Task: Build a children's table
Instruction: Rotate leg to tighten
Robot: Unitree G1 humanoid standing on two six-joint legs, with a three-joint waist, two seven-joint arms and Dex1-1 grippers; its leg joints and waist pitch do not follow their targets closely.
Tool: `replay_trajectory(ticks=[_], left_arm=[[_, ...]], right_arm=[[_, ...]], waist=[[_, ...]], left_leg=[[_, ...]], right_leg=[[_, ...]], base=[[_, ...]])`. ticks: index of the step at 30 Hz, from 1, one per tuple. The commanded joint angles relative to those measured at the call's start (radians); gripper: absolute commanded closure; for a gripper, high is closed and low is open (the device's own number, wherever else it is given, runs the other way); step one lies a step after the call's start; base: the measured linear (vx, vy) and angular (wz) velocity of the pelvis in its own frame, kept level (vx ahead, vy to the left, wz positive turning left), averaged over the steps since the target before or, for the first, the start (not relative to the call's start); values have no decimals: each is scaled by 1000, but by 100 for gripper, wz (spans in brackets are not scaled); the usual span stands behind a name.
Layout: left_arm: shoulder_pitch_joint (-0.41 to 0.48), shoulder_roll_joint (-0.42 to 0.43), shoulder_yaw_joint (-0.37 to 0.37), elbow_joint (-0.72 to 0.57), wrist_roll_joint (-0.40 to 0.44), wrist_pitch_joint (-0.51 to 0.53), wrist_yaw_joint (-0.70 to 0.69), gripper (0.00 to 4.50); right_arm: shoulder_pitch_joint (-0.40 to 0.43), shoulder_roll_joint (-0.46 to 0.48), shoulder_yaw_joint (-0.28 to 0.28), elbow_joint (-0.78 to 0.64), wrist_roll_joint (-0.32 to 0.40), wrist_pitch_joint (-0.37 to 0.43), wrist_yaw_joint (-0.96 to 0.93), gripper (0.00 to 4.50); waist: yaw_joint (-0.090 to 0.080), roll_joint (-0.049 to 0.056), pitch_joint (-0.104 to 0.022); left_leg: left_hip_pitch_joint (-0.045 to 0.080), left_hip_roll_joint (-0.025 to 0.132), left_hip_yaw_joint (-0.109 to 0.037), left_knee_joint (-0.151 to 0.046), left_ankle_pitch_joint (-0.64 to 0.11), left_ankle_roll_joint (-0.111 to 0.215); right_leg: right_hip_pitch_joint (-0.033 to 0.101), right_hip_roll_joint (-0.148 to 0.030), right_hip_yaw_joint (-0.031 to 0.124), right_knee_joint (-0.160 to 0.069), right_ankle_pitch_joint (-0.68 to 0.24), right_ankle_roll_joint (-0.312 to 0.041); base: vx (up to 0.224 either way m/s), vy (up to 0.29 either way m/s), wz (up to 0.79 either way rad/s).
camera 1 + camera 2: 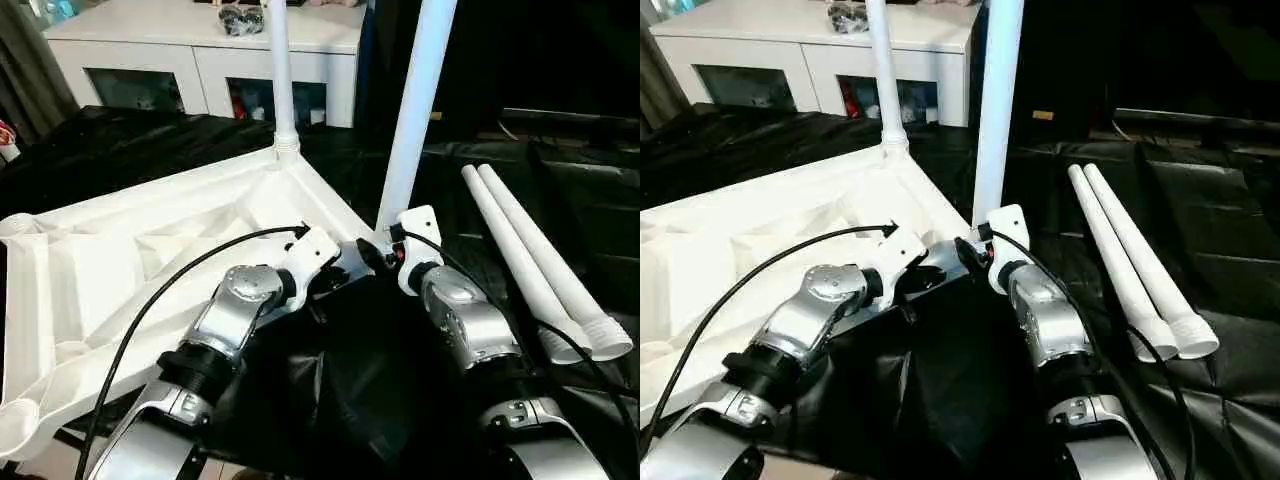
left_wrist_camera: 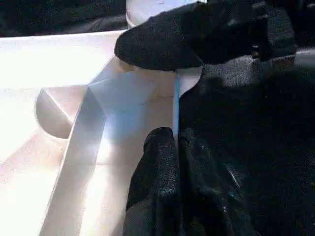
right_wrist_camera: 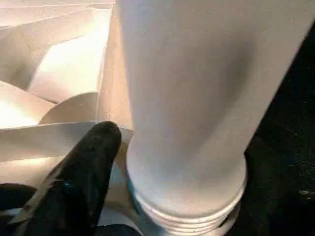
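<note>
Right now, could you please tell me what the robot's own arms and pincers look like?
Both forearms are silver metal with black joint rings: left forearm, right forearm. White plastic wrist housings carry black two-fingered pincers. A thin black cable loops to the left wrist.

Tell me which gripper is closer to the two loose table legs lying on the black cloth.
Right. The right gripper is at the near upright leg, beside the loose legs; the left gripper sits farther away, over the tabletop corner.
</note>
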Motion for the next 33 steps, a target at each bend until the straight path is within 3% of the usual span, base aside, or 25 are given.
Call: replay_trajectory(ticks=[1,3,4,5,6,7,10,11,12,14,16,17,18,21,22,23,24,26,27,28,30,33], left_arm=[[-23,-48,0,2,-30,-76,48,450],[-25,-52,-2,8,-27,-96,51,450],[-33,-58,8,24,-21,-118,83,450],[-40,-63,22,35,-22,-138,103,450],[-40,-63,23,36,-22,-140,105,450],[-40,-65,28,35,-29,-140,101,406],[-31,-53,47,0,-41,-121,93,395],[-26,-45,51,-13,-40,-120,88,388],[-15,-27,65,-36,-38,-129,102,376],[10,6,91,-76,-41,-134,118,357],[43,48,114,-128,-48,-127,118,347],[74,82,141,-184,-59,-97,111,347],[94,104,158,-221,-65,-77,106,347],[222,248,256,-422,-68,47,68,347],[250,278,272,-457,-64,70,58,347],[302,329,308,-514,-55,111,38,347],[310,337,315,-522,-54,117,35,347],[369,401,371,-580,-56,164,18,347],[406,450,420,-610,-51,195,13,347],[414,460,432,-616,-49,202,13,347],[450,522,491,-634,-30,258,41,347],[463,552,503,-630,-24,283,59,344]], right_arm=[[27,-22,49,-68,-7,21,56,74],[44,-55,37,-114,1,42,79,74],[66,-93,12,-163,10,63,93,74],[85,-126,-9,-202,16,76,98,74],[87,-129,-11,-205,16,77,99,74],[93,-137,-16,-215,17,78,101,63],[145,-195,-36,-302,39,96,151,63],[163,-215,-39,-336,48,102,167,63],[194,-243,-31,-392,76,103,227,63],[241,-278,-13,-479,116,117,310,63],[274,-297,4,-532,132,141,349,63],[289,-303,21,-553,133,159,361,63],[298,-306,33,-565,131,170,366,63],[312,-270,91,-573,102,205,332,63],[311,-261,100,-569,96,215,321,63],[307,-249,116,-555,84,229,307,63],[306,-247,119,-553,81,230,306,63],[301,-238,139,-545,72,245,305,63],[290,-227,151,-533,68,257,302,63],[287,-224,153,-529,66,259,301,63],[261,-209,169,-500,58,268,285,63],[247,-202,173,-486,56,274,275,80]], waist=[[-2,-24,-62],[8,-23,-64],[6,-25,-65],[9,-21,-67],[11,-24,-70],[10,-20,-71],[8,-23,-73],[14,-20,-76],[12,-21,-74],[14,-14,-74],[4,-18,-71],[-2,-1,-68],[-14,-8,-66],[-25,-1,-62],[-27,-13,-61],[-34,-13,-58],[-32,-10,-56],[-28,-17,-54],[-23,-8,-49],[-22,-25,-49],[-23,-15,-45],[-22,-18,-42]], left_leg=[[26,65,-38,-70,-201,27],[30,67,-36,-68,-191,36],[26,67,-36,-68,-184,38],[20,67,-38,-67,-158,43],[22,67,-36,-64,-151,52],[20,66,-37,-63,-143,54],[12,62,-36,-57,-114,79],[18,66,-35,-54,-104,89],[9,63,-36,-54,-95,100],[9,67,-39,-53,-111,114],[6,67,-41,-58,-133,114],[10,67,-43,-59,-156,102],[9,67,-41,-61,-177,91],[14,68,-44,-68,-220,57],[14,68,-43,-69,-227,52],[9,67,-46,-74,-232,44],[19,66,-46,-74,-256,33],[26,69,-45,-74,-269,18],[32,70,-43,-78,-294,8],[38,72,-40,-79,-308,2],[36,73,-48,-90,-353,-31],[46,72,-51,-95,-416,-65]], right_leg=[[38,-103,59,-100,-290,-142],[36,-101,61,-98,-258,-134],[39,-101,61,-94,-242,-138],[44,-101,59,-91,-204,-138],[43,-99,59,-87,-170,-142],[44,-102,59,-85,-155,-148],[50,-102,56,-82,-97,-166],[44,-101,57,-78,-70,-176],[50,-99,54,-75,-60,-179],[49,-100,53,-77,-65,-168],[52,-98,50,-81,-90,-162],[47,-97,48,-85,-134,-166],[45,-93,48,-89,-164,-172],[39,-93,49,-93,-242,-177],[38,-91,48,-94,-257,-176],[38,-92,49,-91,-280,-174],[30,-92,49,-95,-335,-159],[25,-93,56,-96,-355,-156],[14,-87,57,-103,-372,-146],[10,-86,58,-105,-370,-144],[11,-88,59,-98,-367,-141],[5,-88,60,-100,-370,-133]], base=[[0,0,0],[0,0,0],[0,0,0],[0,0,0],[0,0,0],[0,0,0],[0,0,0],[0,0,0],[0,0,0],[0,0,0],[0,0,0],[0,0,0],[0,0,0],[0,0,0],[0,0,0],[0,0,0],[0,0,0],[0,0,0],[0,0,0],[0,0,0],[0,0,0],[0,0,0]])
